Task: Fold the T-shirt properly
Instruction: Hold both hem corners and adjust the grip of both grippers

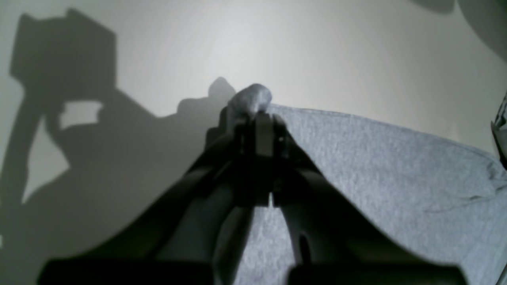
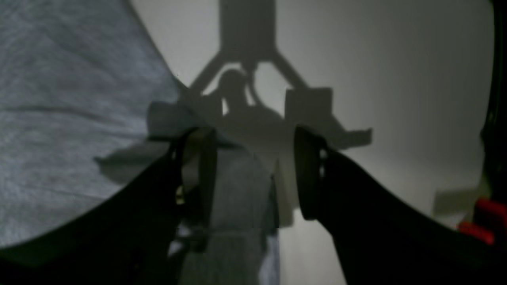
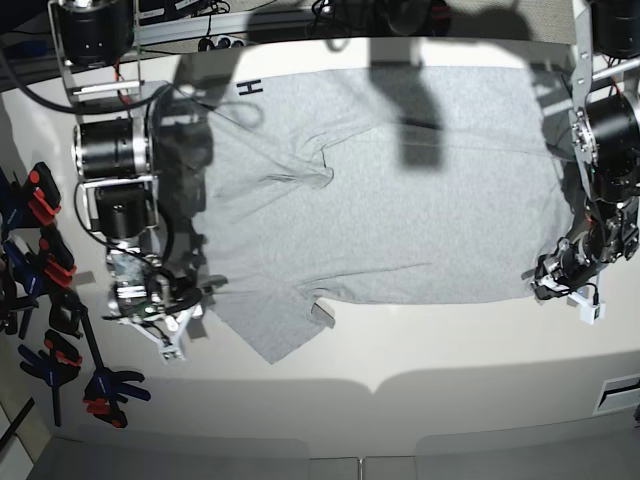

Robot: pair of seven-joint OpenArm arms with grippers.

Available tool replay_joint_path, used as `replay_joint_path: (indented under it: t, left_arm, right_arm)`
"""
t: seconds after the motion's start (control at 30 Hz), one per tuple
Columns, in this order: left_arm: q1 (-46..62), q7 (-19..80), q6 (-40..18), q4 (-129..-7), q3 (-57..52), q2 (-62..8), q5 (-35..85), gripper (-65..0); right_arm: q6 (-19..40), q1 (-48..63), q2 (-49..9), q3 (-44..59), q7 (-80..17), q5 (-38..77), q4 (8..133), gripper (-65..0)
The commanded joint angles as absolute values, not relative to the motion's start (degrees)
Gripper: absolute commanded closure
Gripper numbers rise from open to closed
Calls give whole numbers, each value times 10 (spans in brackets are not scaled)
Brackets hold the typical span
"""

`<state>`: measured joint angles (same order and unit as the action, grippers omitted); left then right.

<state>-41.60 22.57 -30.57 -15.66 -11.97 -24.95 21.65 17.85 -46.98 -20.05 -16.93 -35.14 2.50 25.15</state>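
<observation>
1. The T-shirt (image 3: 380,190) — light heather grey, spread nearly flat on the white table (image 3: 420,370), with a small crease bunched near its middle. Black lettering peeks out at its far corner on the right arm's side.
2. Left gripper (image 1: 259,118) — at the shirt's near corner, jaws pinched together on a small tuft of the grey cloth.
3. Right gripper (image 2: 255,174) — at the shirt's opposite near edge, beside the sleeve; jaws stand wide apart, with grey cloth lying between and under them, not clamped.
4. Clamps (image 3: 50,270) — red-and-black, lying on the table beyond the right arm, away from the shirt.
</observation>
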Motion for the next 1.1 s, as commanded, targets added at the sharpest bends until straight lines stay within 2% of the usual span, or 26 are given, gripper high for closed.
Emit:
replay_joint_path:
  t: [0.0, 0.2, 0.53, 0.67, 1.07]
  left_arm:
    - [-437, 216, -313, -166, -120, -259, 227, 0]
    - [-437, 216, -314, -166, -120, -259, 227, 0]
    - [-437, 217, -314, -166, -120, -259, 226, 0]
    - [-437, 216, -314, -166, -120, -259, 227, 0]
    - [-437, 214, -314, -166, -120, -259, 227, 0]
  right_arm:
    - [171, -494, -212, -168, -348, 38, 259, -294]
    - [176, -494, -238, -168, -345, 101, 212, -292]
    - [255, -494, -232, -168, -358, 176, 190, -288]
    - [255, -494, -227, -168, -358, 176, 190, -260]
    - [256, -507, -227, -168, -334, 206, 191, -260]
